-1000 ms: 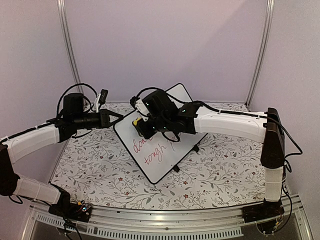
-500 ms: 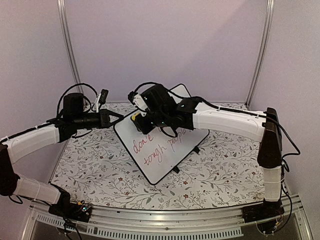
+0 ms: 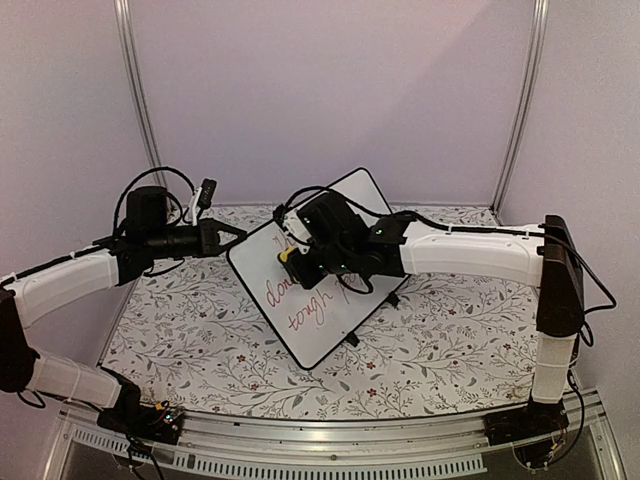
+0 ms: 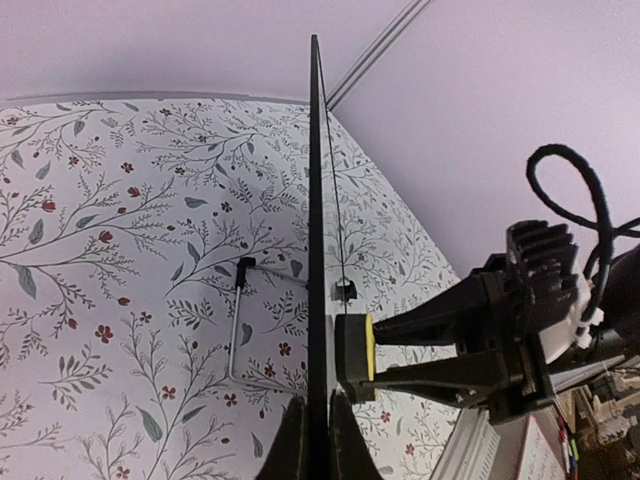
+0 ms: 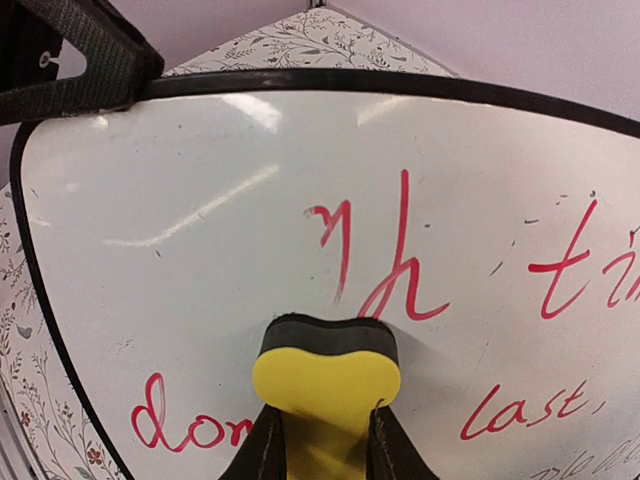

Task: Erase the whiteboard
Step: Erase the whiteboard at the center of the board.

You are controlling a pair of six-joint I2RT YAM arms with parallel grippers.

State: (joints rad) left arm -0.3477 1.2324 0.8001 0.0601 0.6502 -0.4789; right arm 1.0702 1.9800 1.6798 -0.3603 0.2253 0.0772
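The whiteboard (image 3: 322, 322) is sitting tilted near the middle of the floral counter (image 3: 180, 340), its corners pointing roughly to 12, 3, 6 and 9 o'clock in the top view. The left pincer (image 3: 236, 236) is clamping the board's black frame at the 9 o'clock corner. From the left wrist the board (image 4: 317, 200) is showing edge-on, with that pincer (image 4: 317, 445) closed over it, one finger on each side.

The right pincer (image 3: 291, 256) is gripping a yellow eraser (image 3: 287, 254) and pressing it against the board's face, toward 10 o'clock from the board's centre. In the left wrist view the eraser (image 4: 356, 357) is touching the board's writing side, dark pad first.

From the right wrist the pincer (image 5: 325, 420) is holding the eraser (image 5: 325, 378) by its yellow back, and the dark pad is meeting the board (image 5: 200, 200) just under a red word (image 5: 404, 230) – that word is sitting at 12 o'clock from the eraser. More red writing is running at 8 o'clock and at 3 o'clock from it.
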